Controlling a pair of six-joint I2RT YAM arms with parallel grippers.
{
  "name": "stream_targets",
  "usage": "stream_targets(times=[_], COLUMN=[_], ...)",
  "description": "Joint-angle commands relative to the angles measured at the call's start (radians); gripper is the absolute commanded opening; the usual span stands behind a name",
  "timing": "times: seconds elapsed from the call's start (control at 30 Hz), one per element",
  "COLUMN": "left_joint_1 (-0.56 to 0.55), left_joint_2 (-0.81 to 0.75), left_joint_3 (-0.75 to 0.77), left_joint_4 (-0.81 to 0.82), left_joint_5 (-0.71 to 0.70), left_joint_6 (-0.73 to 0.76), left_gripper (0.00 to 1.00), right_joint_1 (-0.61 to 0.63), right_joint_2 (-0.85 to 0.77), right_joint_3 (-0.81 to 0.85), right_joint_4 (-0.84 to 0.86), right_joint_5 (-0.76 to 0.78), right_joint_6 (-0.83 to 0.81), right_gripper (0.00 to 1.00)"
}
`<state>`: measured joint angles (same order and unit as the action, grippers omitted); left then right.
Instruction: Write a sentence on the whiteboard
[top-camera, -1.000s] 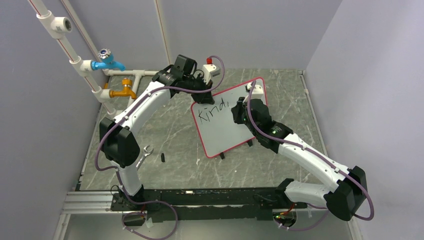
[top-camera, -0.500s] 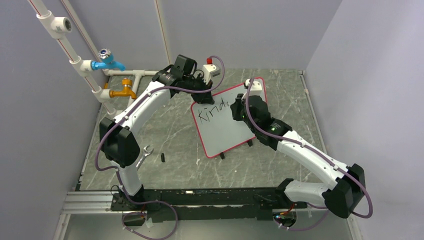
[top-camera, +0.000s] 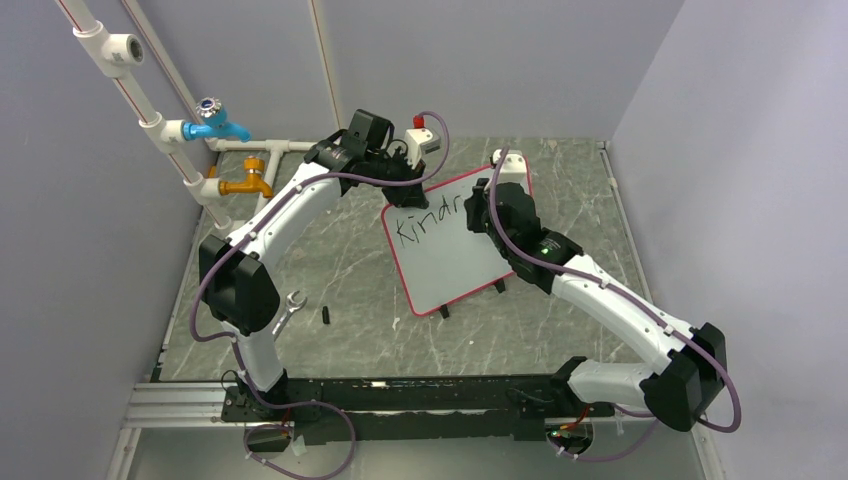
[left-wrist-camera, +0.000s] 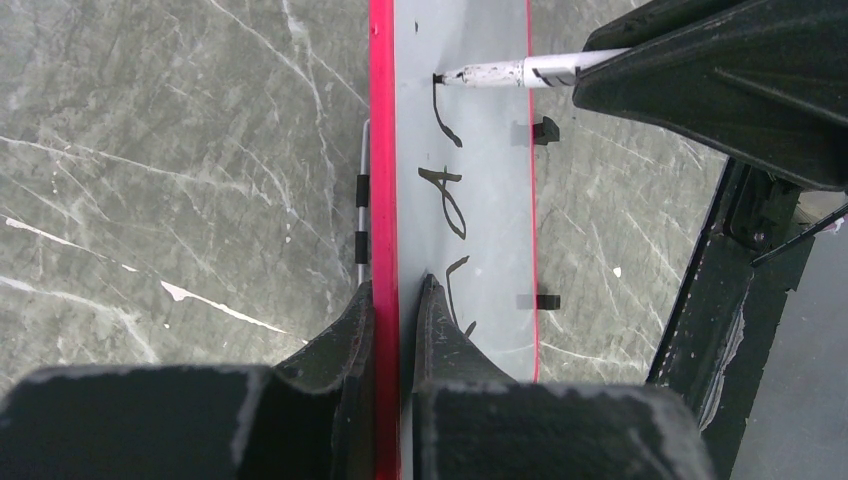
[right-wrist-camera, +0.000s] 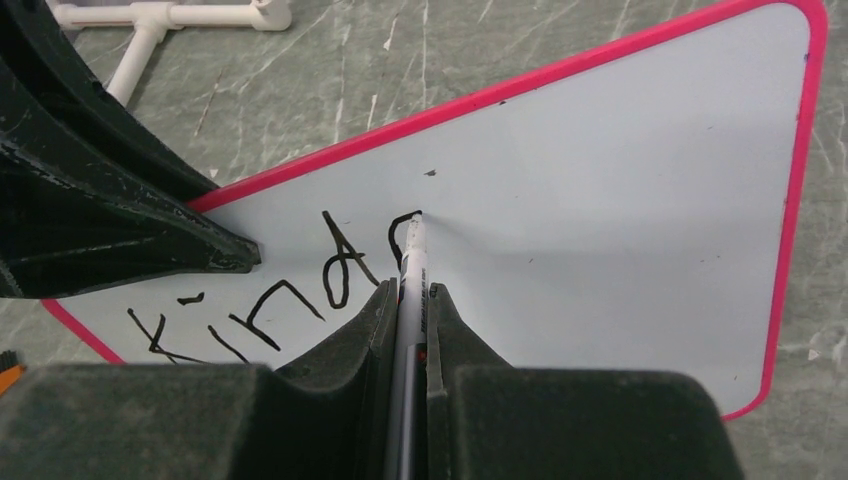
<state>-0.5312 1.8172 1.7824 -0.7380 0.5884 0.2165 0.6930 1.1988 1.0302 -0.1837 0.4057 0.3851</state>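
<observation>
The whiteboard, white with a red rim, stands tilted on the table's middle. Black handwriting on its upper part reads "Kind", followed by a short curved stroke; that is all of the sentence that shows. My left gripper is shut on the board's red rim at its top left corner. My right gripper is shut on a white marker. The marker's tip touches the whiteboard at the end of the curved stroke. The left wrist view shows the marker from the side.
A wrench and a small black cap lie left of the board. White pipes with a blue tap and a yellow tap run along the left wall. A white block with a red top sits on my left arm's wrist.
My right gripper has moved up and to the right along the board, and a curved stroke has appeared after "Kind". The left arm has not moved.
</observation>
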Motion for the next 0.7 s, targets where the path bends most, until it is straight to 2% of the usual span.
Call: stream_targets(times=[0.0, 0.37, 0.67], left_joint_1=[-0.016, -0.016, -0.016], left_joint_2=[0.057, 0.054, 0.053], left_joint_3=[-0.028, -0.031, -0.034], left_joint_4=[-0.141, -0.14, -0.139], left_joint_5=[-0.202, -0.203, -0.206], left_joint_6=[0.161, 0.161, 0.162], left_gripper=[0.0, 0.0, 0.0], right_joint_1=[-0.013, -0.014, -0.014], right_joint_2=[-0.016, -0.07, -0.088], right_joint_3=[0.003, -0.098, -0.046], right_joint_4=[-0.003, -0.004, -0.009], right_joint_5=[0.024, -0.033, -0.014], right_joint_6=[0.006, 0.051, 0.025], right_gripper=[0.0, 0.0, 0.0])
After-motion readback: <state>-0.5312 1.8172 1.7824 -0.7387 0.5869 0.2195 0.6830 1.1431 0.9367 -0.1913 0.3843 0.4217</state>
